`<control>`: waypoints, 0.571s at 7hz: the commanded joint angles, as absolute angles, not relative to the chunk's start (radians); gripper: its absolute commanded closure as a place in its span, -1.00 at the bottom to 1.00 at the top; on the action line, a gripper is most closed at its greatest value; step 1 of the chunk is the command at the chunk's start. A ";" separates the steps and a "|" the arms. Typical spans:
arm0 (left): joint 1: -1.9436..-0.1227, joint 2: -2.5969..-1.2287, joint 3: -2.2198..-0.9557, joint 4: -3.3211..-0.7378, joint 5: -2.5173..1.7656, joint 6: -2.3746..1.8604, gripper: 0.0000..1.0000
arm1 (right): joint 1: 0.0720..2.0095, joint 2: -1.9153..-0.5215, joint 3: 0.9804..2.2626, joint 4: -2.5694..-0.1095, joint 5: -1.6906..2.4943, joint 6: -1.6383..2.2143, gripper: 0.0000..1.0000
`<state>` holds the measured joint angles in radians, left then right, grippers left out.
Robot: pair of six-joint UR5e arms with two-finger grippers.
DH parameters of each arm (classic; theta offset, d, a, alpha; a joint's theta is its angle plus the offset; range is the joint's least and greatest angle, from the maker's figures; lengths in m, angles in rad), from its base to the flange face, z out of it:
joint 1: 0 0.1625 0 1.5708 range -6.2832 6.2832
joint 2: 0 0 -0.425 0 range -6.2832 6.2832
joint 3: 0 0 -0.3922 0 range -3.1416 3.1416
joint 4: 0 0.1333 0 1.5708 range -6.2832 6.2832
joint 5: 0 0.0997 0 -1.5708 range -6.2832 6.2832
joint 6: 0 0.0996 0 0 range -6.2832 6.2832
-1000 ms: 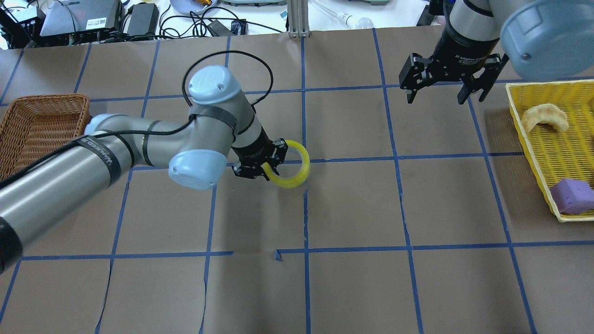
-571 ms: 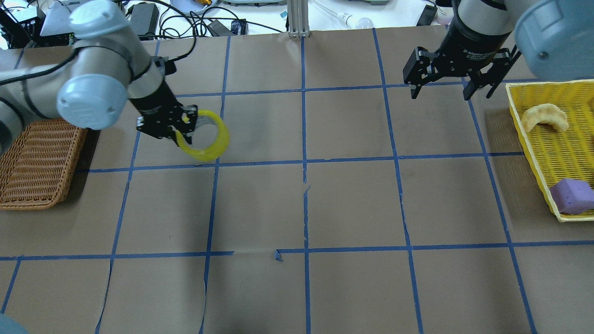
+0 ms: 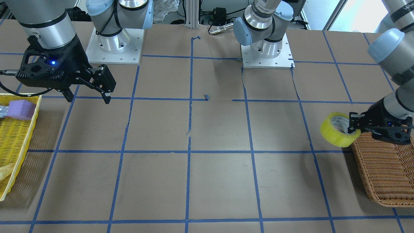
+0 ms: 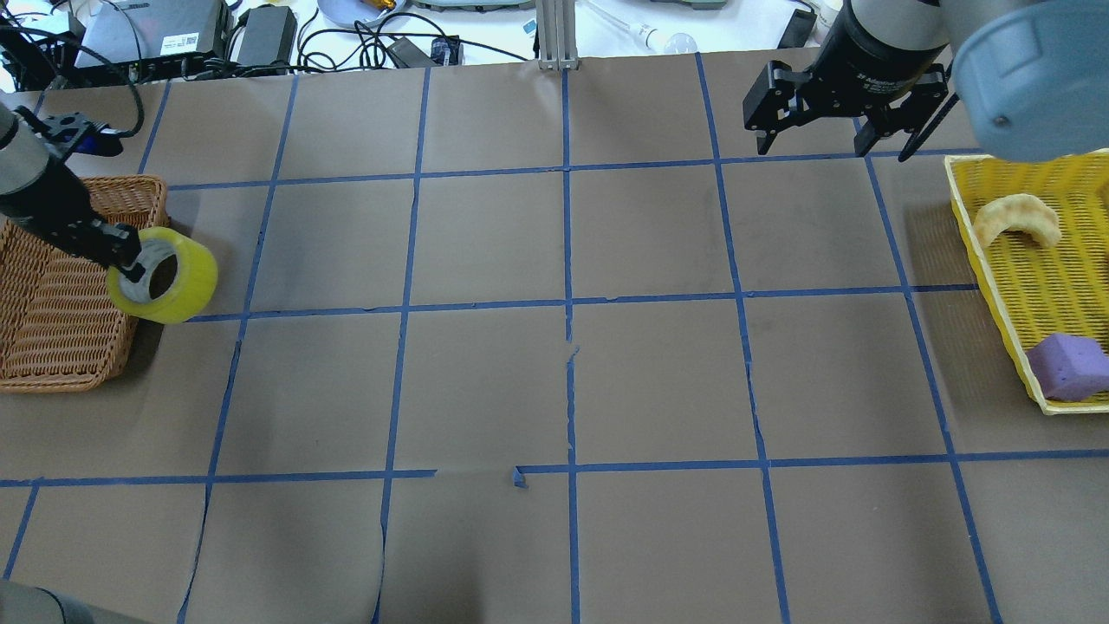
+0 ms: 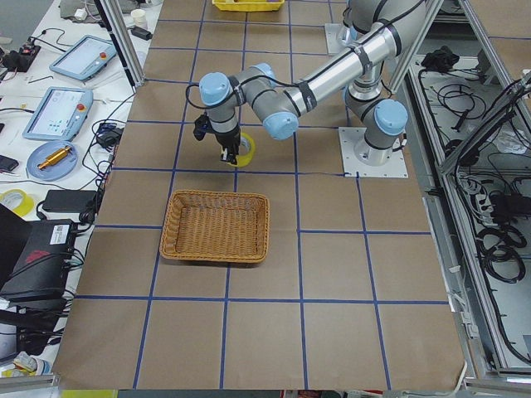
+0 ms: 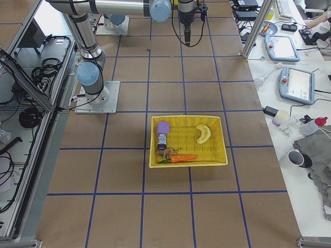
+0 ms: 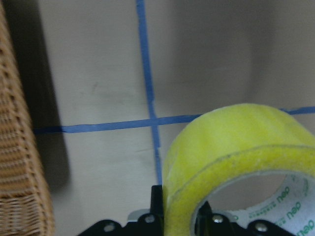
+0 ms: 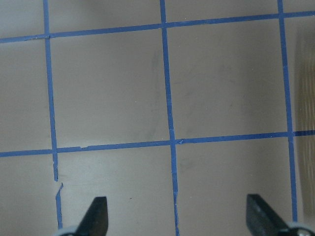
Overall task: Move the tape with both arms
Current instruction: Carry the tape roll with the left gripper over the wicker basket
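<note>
Over by wicker basket (image 4: 52, 338): left gripper (image 4: 128, 263) has swung here from mid-table within a second, clamped on tape (image 4: 169, 277) wall, one finger inside core. Roll hangs above table, just beside basket rim, not yet over it. My guess: only drop remains. Right gripper (image 4: 814, 146) spread wide, empty, near yellow basket (image 4: 986, 260). Tape: glossy translucent yellow ring, whitish printed core. Wicker basket: woven, shallow, rectangular.
</note>
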<state>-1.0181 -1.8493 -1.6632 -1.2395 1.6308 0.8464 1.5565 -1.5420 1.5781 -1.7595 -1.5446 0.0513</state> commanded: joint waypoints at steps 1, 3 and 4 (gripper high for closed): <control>-0.918 -1.913 -1.645 -0.983 1.632 1.079 1.00 | 1.555 -1.561 1.582 -1.656 -1.557 0.049 -1.00; -0.808 -2.017 -1.585 -0.878 1.536 1.156 1.00 | 1.557 -1.566 1.577 -1.649 -1.554 0.040 -1.00; -0.790 -2.060 -1.553 -0.880 1.525 1.167 0.59 | 1.555 -1.566 1.578 -1.646 -1.562 0.040 -1.00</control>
